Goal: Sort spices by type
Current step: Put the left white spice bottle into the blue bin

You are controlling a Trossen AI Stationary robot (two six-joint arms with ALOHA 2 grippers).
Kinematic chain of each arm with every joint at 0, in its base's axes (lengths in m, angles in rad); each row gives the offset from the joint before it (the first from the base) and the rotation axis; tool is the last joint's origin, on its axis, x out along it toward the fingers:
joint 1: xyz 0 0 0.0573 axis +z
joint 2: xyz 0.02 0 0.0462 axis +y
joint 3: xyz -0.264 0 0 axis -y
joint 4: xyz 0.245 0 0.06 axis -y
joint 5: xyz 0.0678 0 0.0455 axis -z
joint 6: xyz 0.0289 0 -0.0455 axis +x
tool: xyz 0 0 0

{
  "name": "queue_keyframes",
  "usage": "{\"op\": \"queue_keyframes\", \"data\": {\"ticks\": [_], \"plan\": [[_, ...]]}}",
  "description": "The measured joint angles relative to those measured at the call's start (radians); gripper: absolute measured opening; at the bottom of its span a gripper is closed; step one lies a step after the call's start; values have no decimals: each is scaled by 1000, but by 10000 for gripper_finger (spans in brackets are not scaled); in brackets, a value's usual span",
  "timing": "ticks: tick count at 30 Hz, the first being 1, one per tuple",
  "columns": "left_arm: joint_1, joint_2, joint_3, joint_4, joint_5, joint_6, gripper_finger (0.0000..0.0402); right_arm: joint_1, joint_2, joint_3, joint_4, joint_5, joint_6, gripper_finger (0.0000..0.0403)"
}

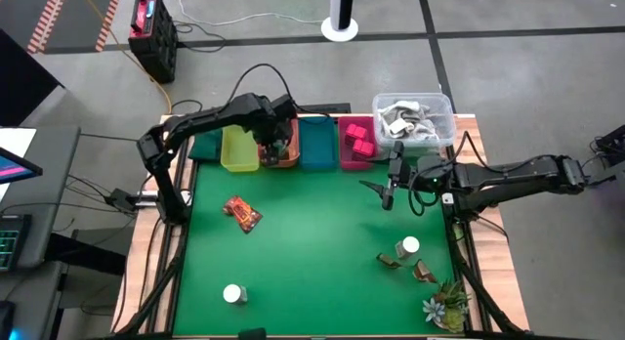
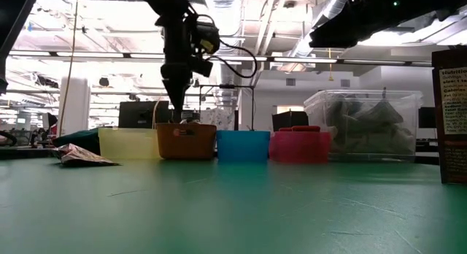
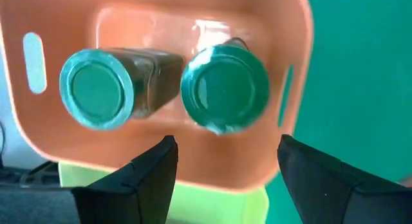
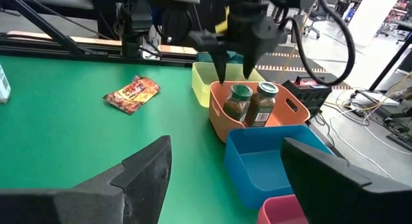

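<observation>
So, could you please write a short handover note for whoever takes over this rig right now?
Left gripper: open, empty, above the orange bin.
Right gripper: open, empty, above the mat near the pink bin.
Done: two green jars stand in the orange bin; pink blocks are in the pink bin.
Left: one sachet mid-mat; a white-capped jar at the front; another white-capped jar and brown sachets front right. Yellow bin and blue bin look empty.

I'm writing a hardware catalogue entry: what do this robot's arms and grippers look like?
Both are slim black jointed arms with black cables looping beside them. The left gripper and the right gripper each end in two dark, tapering, wedge-shaped fingers. No markings show.
</observation>
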Motion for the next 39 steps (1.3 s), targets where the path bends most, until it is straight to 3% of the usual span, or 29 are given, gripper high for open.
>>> {"op": "queue_keyframes", "data": {"ticks": [7,17,27,39], "plan": [[-89,-29,62,-109,0,-71,256,-3,0,0,-14,0,3,317],[-341,-169,-138,-89,-17,-277,256,-3,0,0,-29,0,3,317],[-566,-185,-370,-137,-111,-410,256,-3,0,0,-23,0,7,317],[-786,-232,-375,-78,-60,-664,256,-4,0,0,-34,0,15,317]]}}
